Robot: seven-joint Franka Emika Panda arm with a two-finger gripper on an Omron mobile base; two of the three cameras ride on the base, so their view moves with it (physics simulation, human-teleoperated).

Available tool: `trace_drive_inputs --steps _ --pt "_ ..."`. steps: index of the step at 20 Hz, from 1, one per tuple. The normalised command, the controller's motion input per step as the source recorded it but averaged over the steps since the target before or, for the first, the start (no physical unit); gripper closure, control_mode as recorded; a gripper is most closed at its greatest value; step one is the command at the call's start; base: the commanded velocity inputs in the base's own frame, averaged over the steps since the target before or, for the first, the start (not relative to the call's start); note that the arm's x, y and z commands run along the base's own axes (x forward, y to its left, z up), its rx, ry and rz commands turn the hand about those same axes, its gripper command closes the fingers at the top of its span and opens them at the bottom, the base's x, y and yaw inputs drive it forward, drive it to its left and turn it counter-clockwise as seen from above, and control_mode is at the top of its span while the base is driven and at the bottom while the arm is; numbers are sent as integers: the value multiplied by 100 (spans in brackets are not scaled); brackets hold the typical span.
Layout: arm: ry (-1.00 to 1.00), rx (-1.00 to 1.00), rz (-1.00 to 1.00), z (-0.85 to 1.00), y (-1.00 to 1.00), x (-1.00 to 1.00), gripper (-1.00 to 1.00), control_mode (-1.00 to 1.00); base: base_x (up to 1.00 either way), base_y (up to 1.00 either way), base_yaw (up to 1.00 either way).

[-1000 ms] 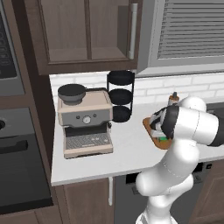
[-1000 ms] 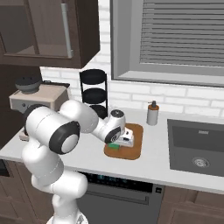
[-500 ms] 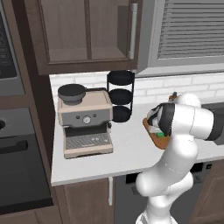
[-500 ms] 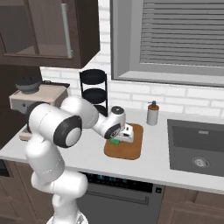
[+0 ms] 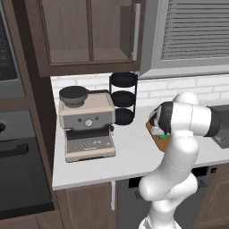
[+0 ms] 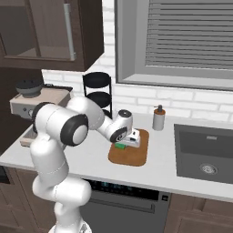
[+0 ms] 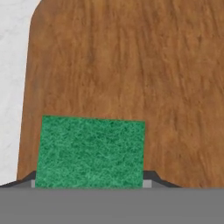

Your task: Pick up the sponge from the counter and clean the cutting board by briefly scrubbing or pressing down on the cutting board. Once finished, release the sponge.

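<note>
The orange-brown cutting board (image 6: 134,157) lies on the white counter (image 6: 91,157) beside the sink. On the board's left part sits the green sponge (image 6: 120,146), and my gripper (image 6: 129,142) is down on it, shut on the sponge. In the hand view the sponge (image 7: 89,151) lies flat on the board (image 7: 131,65) between my fingertips (image 7: 151,180), with a strip of counter (image 7: 11,65) at the left. From the left base view my forearm covers most of the board (image 5: 159,142); a bit of the sponge (image 5: 164,135) peeks out below the hand.
A coffee machine (image 5: 85,125) stands at the counter's left end, and a black tiered rack (image 5: 123,98) at the backsplash. A soap dispenser (image 6: 158,119) stands behind the board. The sink (image 6: 205,154) is to the right.
My hand has slid a little toward the back of the board with the sponge in it. The board has stayed put.
</note>
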Motion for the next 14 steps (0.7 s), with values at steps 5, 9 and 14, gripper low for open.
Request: trace_drive_inputs --steps 5,9,14 --pt "0 0 0 -24 0 7 100 -100 0 0 0" --pt "0 0 0 13 0 24 100 -100 0 0 0" --pt "0 0 0 -4 0 9 100 -100 0 0 0"
